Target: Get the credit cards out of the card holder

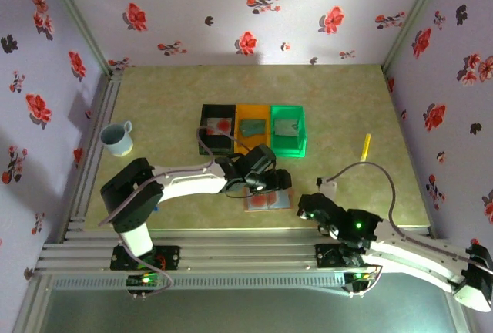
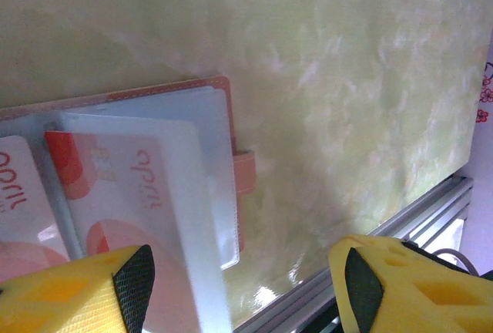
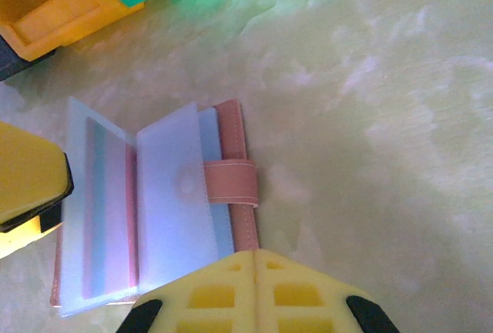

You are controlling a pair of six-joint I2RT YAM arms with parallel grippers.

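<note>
Your left gripper (image 2: 245,280) hangs spread over the open wallet (image 2: 219,159) and card (image 2: 115,186); your right gripper (image 3: 256,265) sits clenched nearby

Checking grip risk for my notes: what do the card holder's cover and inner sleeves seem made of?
Card holder cover: probably faux leather, matte pink, stitched along the strap. Inner sleeves: likely soft plastic, translucent and slightly glossy; the credit card's print shows through.
</note>
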